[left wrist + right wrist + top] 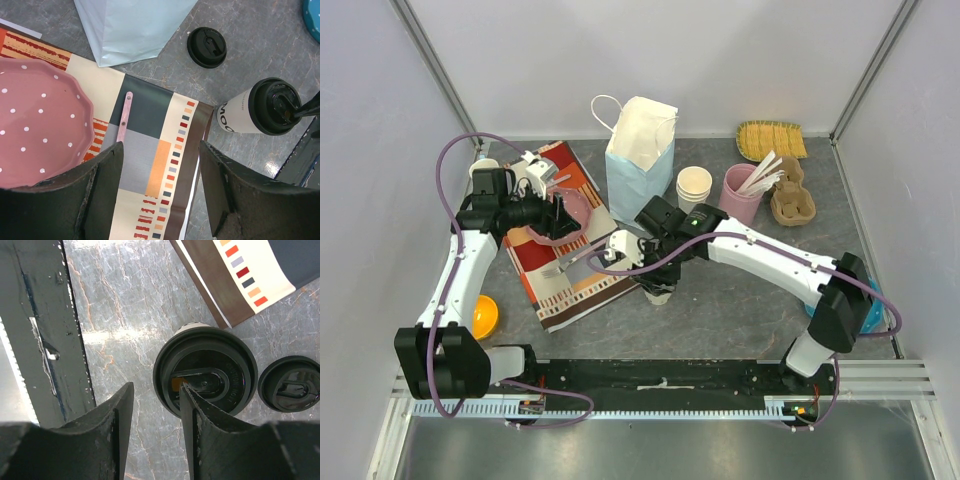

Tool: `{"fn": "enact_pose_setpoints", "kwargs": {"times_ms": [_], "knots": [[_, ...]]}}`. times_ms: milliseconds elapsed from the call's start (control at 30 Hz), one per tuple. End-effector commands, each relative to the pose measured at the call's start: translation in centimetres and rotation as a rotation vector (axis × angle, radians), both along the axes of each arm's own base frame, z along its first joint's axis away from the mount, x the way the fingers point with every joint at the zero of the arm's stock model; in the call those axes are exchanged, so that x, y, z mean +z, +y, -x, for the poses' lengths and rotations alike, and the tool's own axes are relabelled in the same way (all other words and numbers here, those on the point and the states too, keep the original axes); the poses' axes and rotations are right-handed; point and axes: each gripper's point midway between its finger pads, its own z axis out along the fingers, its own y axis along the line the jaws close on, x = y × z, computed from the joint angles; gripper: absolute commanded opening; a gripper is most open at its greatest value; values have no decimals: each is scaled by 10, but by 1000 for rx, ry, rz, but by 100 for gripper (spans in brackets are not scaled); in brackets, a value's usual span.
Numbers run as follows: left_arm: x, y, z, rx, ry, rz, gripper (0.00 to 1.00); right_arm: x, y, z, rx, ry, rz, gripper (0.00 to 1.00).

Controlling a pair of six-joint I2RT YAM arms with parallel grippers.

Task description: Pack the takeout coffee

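The takeout coffee point(661, 291), a white paper cup with a black lid point(205, 372), stands upright on the grey table just off the placemat's corner. My right gripper point(156, 387) hangs right above it and is open. One fingertip point(183, 390) lies over the lid's near edge, and both lid and table show between the jaws. In the left wrist view the cup point(265, 107) is at the right. The light-blue paper bag point(638, 150) stands open behind it. My left gripper point(160, 147) is open above the striped placemat point(150, 165), holding nothing.
A loose black lid point(206, 47) lies on the table beside the cup. A pink dotted plate point(35, 125) and a pink stick point(124, 117) rest on the placemat. A stack of lidless cups point(694, 186), a pink cup point(742, 195) and a cardboard carrier point(792, 195) stand at the back right.
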Motion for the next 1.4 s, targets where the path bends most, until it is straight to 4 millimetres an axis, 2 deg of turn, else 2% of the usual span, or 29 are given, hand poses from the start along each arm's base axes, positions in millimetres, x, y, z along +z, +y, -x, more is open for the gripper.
{"fn": "enact_pose_setpoints", "kwargs": {"times_ms": [0, 33, 100, 133, 167, 200, 233, 267, 300, 400, 433, 467, 500, 533, 567, 633, 700, 800, 867, 933, 967, 1000, 1033, 1133, 1267, 1367], "knots": [[14, -5, 3, -36, -52, 2, 68, 43, 10, 1, 29, -46, -125, 49], [15, -6, 6, -41, -42, 8, 68, 52, 10, 0, 24, -67, -146, 50], [24, -10, 11, -63, -40, 31, 63, 64, 16, -10, -33, -106, -195, 42], [28, -12, 14, -75, -43, 41, 51, 74, 16, -15, -67, -128, -228, 32], [31, -15, 20, -91, -27, 59, 41, 82, 20, -27, -112, -153, -274, 13], [37, -18, 23, -98, -23, 73, 30, 87, 15, -42, -196, -149, -302, 6], [41, -19, 26, -101, -17, 84, 11, 92, 12, -49, -280, -113, -335, 0], [42, -32, 37, -149, 5, 99, 4, 93, 11, -54, -322, -79, -364, 0], [41, -44, 48, -192, 23, 109, 2, 93, 0, -68, -405, -63, -374, 0], [34, -68, 84, -340, 77, 113, 2, 85, -13, -78, -532, -57, -385, 0], [29, -72, 91, -365, 99, 107, 2, 91, -16, -75, -564, -63, -424, 0], [21, -77, 96, -387, 123, 95, 2, 72, -17, -73, -578, -61, -433, 0], [10, -87, 109, -438, 153, 77, 2, 68, -20, -72, -584, -71, -438, 0], [0, -92, 113, -454, 169, 48, 2, 64, -23, -66, -617, -46, -461, 0], [-9, -106, 126, -509, 205, 30, 2, 64, -22, -65, -623, -38, -473, 0], [-12, -120, 127, -547, 192, 16, 2, 75, -19, -60, -607, -22, -517, 0], [-4, -138, 128, -600, 158, 16, 2, 85, -16, -61, -604, -27, -539, 0], [4, -151, 119, -608, 125, 12, 2, 100, -17, -62, -605, -43, -554, 0], [4, -156, 116, -605, 120, 13, 2, 99, -18, -59, -601, -35, -554, 0], [4, -162, 110, -602, 102, 23, 2, 86, -15, -55, -586, -2, -539, 0], [-3, -163, 110, -594, 122, 25, 2, 79, -13, -54, -582, 15, -534, 0], [-10, -165, 109, -592, 127, 24, 2, 64, -11, -53, -576, 46, -510, 0], [-19, -170, 98, -573, 107, 17, 2, 43, -12, -49, -581, 74, -482, 0], [-49, -175, 96, -543, 171, -20, 2, -2, -20, -40, -609, 137, -412, 0], [-63, -182, 101, -568, 178, -29, 2, -19, -31, -28, -636, 175, -404, 0], [-82, -173, 91, -534, 152, -103, 2, -19, -35, -26, -647, 170, -409, 0]]}}
